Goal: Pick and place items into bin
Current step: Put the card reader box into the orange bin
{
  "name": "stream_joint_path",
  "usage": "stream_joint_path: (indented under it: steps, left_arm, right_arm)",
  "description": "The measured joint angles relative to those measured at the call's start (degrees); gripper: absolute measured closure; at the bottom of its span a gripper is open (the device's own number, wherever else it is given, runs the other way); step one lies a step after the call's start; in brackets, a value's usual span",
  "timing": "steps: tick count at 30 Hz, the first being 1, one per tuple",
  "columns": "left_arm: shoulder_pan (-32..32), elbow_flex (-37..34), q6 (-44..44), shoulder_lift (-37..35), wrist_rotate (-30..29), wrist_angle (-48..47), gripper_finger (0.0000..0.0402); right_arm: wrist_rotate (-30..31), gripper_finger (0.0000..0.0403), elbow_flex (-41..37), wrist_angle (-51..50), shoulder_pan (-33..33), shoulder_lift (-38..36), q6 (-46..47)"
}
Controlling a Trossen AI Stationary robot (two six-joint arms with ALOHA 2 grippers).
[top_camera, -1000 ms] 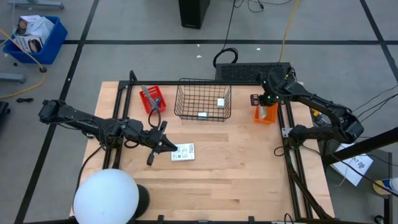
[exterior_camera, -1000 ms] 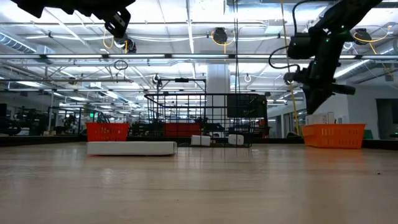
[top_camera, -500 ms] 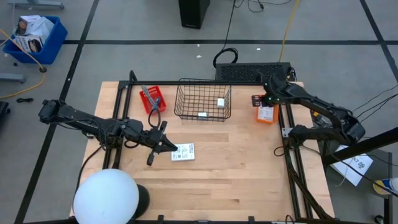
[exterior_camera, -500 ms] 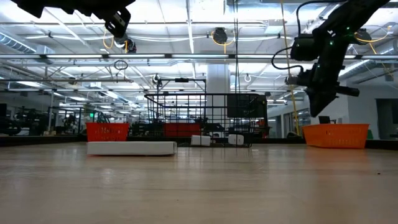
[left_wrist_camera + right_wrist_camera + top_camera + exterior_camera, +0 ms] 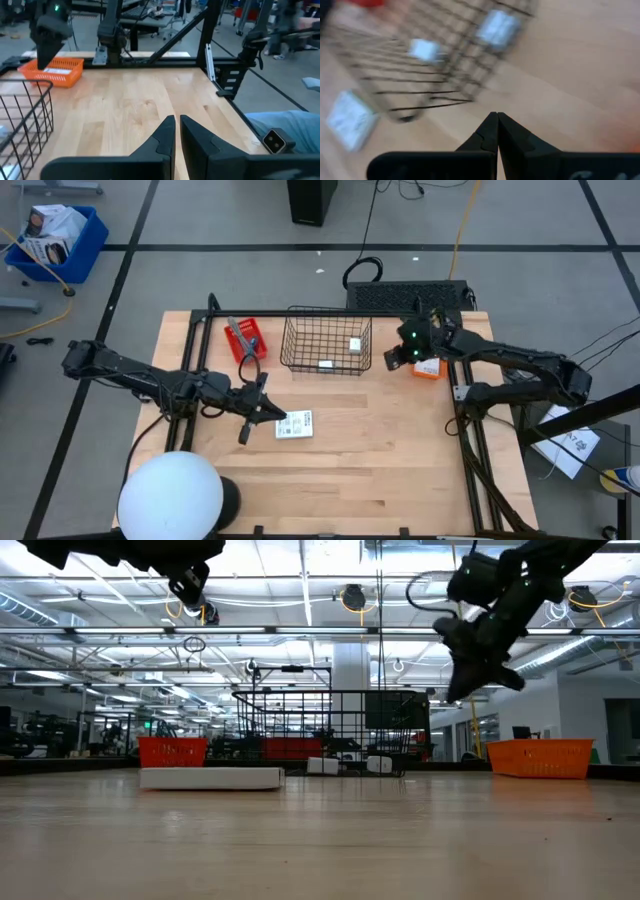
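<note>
Motion smears the wire basket (image 5: 435,60) in the right wrist view, reducing the pale items inside and the packet (image 5: 350,119) beside it to blurred box shapes. In the left wrist view, the picture's edge cuts off most of the basket.

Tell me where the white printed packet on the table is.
In the high view the white printed packet lies flat on the bare wood, outside and in front of the wire basket, just right of the left gripper.

2 black jointed arms; the right arm (image 5: 500,358) shows green lights near its wrist, the left arm (image 5: 150,380) trails dark cables.
</note>
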Motion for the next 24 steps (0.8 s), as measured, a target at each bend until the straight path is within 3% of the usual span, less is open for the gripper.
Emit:
stream_joint_path:
  steps: [7, 15, 24]
  left_arm:
    - [0.0, 0.0, -3.7, 0.0, -3.2, -2.9, 0.0371]
    - [0.0, 0.0, -6.7, 0.0, -4.3, -8.3, 0.0371]
    - [0.0, 0.0, -9.9, 0.0, -6.1, -14.8, 0.0371]
  right_arm:
    - [4.4, 0.0403, 0.0, 7.0, 12.5, 0.0, 0.6]
    - [4.8, 0.0403, 0.0, 16.1, 27.5, 0.7, -4.4]
    - [9.0, 0.0403, 0.0, 30.7, 42.2, 8.5, -3.5]
